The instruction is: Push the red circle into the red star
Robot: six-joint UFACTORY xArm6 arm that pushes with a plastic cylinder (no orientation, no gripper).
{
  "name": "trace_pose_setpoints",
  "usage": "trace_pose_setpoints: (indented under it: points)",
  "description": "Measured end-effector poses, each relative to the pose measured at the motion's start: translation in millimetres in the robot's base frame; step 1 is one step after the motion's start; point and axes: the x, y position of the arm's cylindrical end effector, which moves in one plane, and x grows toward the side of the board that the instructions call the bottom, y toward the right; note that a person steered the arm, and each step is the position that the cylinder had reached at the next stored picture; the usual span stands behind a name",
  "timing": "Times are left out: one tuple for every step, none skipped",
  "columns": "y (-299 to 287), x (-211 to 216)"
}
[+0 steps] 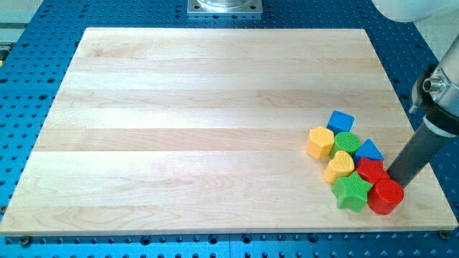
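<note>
The red circle (386, 196) sits near the board's lower right corner. The red star (371, 170) lies just up and left of it, touching it as far as I can tell. My tip (394, 180) comes down from the view's right and rests at the circle's upper right edge, right of the star. Both red blocks are part of a tight cluster.
In the cluster are a green star (351, 191), a yellow heart (341, 166), a green block (347, 142), a yellow block (320, 142), a blue cube (341, 121) and a blue block (369, 150). The wooden board (215, 107) ends close by at the right and bottom.
</note>
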Motion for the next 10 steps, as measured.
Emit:
trace_pose_setpoints:
  points:
    - [-62.3, 2.6]
    - [-68.9, 2.7]
    - [-70.3, 2.7]
    - [-41.1, 2.6]
    - [12.7, 2.6]
    - [67.5, 3.6]
    - [67.4, 28.7]
    - [33.9, 37.3]
    - [5.9, 37.9]
    - [0.4, 47.0]
